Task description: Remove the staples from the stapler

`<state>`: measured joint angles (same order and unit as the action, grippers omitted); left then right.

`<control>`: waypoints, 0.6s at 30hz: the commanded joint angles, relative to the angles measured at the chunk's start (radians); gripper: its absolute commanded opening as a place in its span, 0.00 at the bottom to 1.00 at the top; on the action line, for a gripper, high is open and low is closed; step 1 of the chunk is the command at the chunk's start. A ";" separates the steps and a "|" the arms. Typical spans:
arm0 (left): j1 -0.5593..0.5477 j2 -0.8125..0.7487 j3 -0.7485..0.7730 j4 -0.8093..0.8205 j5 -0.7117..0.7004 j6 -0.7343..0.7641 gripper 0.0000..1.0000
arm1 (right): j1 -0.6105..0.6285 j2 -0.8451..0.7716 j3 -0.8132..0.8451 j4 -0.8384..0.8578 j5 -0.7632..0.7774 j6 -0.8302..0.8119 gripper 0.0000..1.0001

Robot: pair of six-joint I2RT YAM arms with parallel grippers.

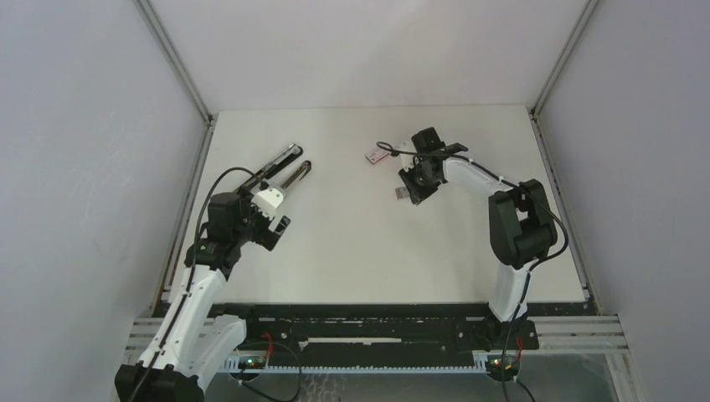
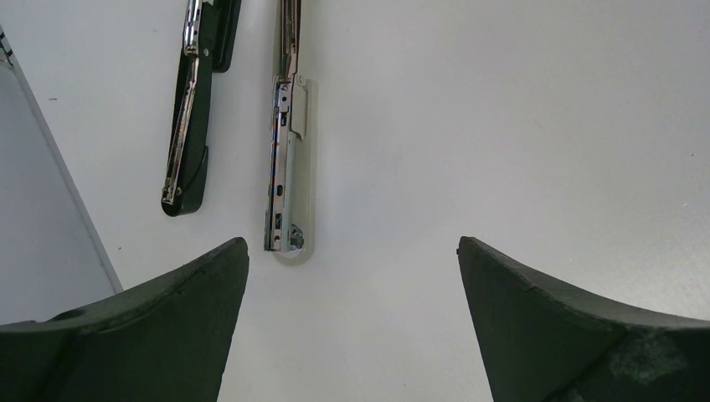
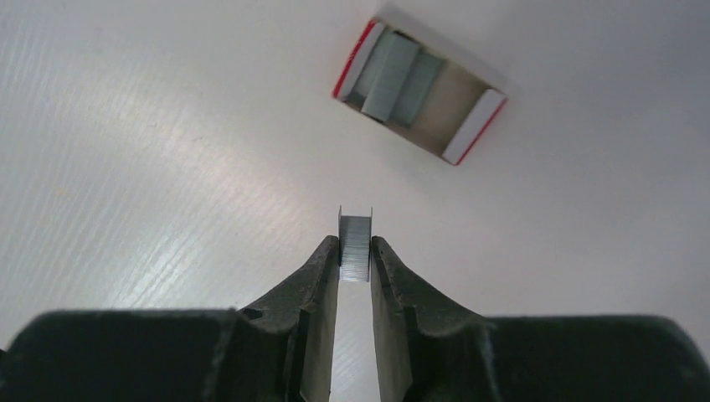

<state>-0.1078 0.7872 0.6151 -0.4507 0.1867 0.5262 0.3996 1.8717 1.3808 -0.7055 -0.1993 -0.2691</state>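
Note:
Two staplers lie side by side at the left rear of the table. In the left wrist view the black one (image 2: 189, 134) and the pale one lie just ahead of my left gripper (image 2: 352, 244), which stands wide open above bare table with nothing between its fingers. My right gripper (image 3: 354, 251) is shut on the staples (image 3: 356, 228), a short silver-grey strip that pokes out past the fingertips. In the top view that gripper (image 1: 410, 193) hovers at centre right.
A small open red-and-white box (image 3: 419, 90) holding more grey strips lies on the table just beyond the right gripper; from above the box (image 1: 374, 156) sits left of the right wrist. The table's left edge rail (image 2: 59, 167) runs close by the staplers.

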 commanded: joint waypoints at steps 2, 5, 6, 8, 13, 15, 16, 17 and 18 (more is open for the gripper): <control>0.006 0.000 -0.014 0.026 0.001 0.009 1.00 | -0.007 -0.009 0.093 0.018 0.065 0.097 0.21; 0.006 0.000 -0.014 0.026 -0.001 0.009 1.00 | -0.009 0.026 0.128 0.017 0.078 0.130 0.21; 0.006 0.001 -0.014 0.027 -0.001 0.009 1.00 | -0.010 0.039 0.138 0.015 0.077 0.139 0.21; 0.005 0.002 -0.014 0.026 0.001 0.009 1.00 | -0.009 0.065 0.157 0.011 0.076 0.152 0.21; 0.005 0.004 -0.014 0.026 0.001 0.011 1.00 | -0.010 0.090 0.174 -0.021 0.107 0.127 0.25; 0.006 0.003 -0.015 0.026 0.004 0.011 1.00 | -0.016 0.062 0.135 -0.013 0.133 0.128 0.25; 0.006 0.003 -0.015 0.026 0.005 0.010 1.00 | -0.021 0.047 0.112 -0.006 0.141 0.138 0.26; 0.006 0.003 -0.014 0.026 0.006 0.011 1.00 | -0.025 0.034 0.089 -0.001 0.144 0.149 0.26; 0.006 0.002 -0.014 0.026 0.008 0.011 1.00 | -0.028 0.018 0.061 0.006 0.147 0.162 0.28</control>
<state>-0.1078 0.7940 0.6151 -0.4511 0.1867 0.5262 0.3847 1.9610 1.5036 -0.7136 -0.0971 -0.1532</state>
